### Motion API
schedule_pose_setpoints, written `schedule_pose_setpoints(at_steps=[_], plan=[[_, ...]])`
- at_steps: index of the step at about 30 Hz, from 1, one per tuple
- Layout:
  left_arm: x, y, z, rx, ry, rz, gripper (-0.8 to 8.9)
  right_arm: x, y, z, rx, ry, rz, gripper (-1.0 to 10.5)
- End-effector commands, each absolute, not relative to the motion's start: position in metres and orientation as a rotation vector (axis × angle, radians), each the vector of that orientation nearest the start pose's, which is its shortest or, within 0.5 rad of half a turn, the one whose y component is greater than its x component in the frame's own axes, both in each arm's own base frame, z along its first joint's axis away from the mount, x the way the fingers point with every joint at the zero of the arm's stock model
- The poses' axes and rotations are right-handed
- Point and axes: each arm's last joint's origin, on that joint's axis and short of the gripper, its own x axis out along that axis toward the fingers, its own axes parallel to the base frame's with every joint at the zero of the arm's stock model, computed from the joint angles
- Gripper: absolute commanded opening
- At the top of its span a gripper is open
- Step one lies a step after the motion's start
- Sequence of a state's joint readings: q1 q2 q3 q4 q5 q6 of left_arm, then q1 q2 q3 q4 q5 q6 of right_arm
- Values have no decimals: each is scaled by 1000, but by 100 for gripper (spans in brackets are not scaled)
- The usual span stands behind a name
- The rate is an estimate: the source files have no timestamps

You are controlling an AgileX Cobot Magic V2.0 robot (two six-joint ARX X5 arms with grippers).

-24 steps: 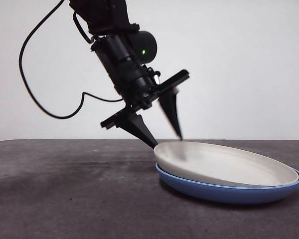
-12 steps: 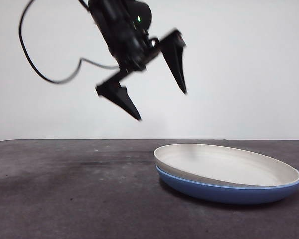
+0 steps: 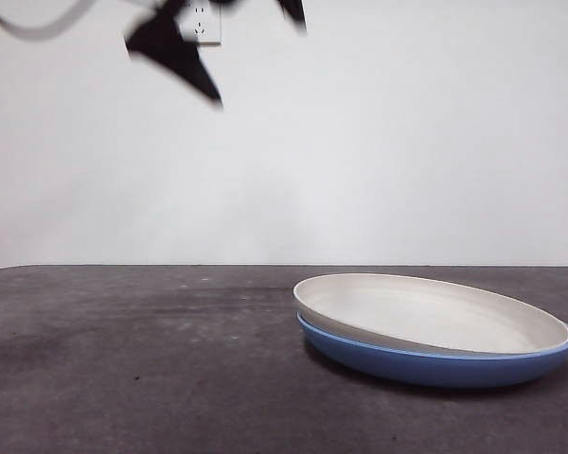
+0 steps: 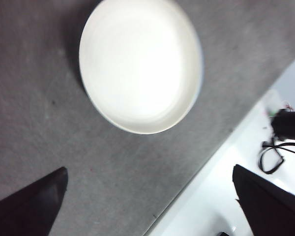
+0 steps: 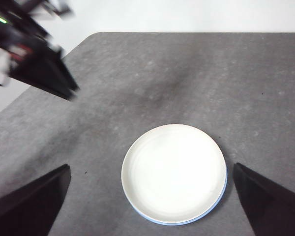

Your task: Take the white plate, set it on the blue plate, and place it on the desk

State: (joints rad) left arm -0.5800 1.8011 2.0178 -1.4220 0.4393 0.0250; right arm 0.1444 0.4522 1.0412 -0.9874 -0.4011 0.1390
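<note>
The white plate (image 3: 426, 317) lies nested in the blue plate (image 3: 435, 366) on the desk (image 3: 123, 359), at the right, tipped slightly with its left rim raised. My left gripper (image 3: 260, 64) is open and empty, high above the desk and up-left of the plates, half out of the picture. Its wrist view looks down on the white plate (image 4: 140, 64) between widely spread jaws (image 4: 149, 169). My right gripper (image 5: 151, 167) is open too, high over the white plate (image 5: 173, 172), with only a thin blue plate (image 5: 221, 195) crescent showing. The left arm's jaw (image 5: 44, 69) shows beyond the plates.
A wall socket (image 3: 201, 24) sits on the white wall behind the raised gripper. The desk's edge (image 4: 206, 172) runs close to the plates in the left wrist view, with a white surface and black cables (image 4: 271, 158) beyond it.
My left gripper has let go of the white plate's rim and risen steeply, from the plate's left edge to the top of the picture. The stacked plates have stayed put.
</note>
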Motion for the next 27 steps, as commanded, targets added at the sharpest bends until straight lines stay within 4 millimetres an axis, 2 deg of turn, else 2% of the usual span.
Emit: schedule_pose_setpoints(at_steps=[1,6,11,14,18,27], plan=[[253,-184,410,144,1159,-947,604,36,16,374,191,415,499,588],[204,-151,450,166,984,-991,604,37,15,374,215,420,447,588],[156,-118,468,199,853,-1023,604,38,15,373,257,442,431,588],[127,-99,466,227,801,-1040,604,44,16,370,269,505,417,588],[100,-81,454,226,742,-1043,604,59,18,362,280,637,397,588],[60,-54,418,195,690,-1034,604,105,26,348,280,849,401,588]])
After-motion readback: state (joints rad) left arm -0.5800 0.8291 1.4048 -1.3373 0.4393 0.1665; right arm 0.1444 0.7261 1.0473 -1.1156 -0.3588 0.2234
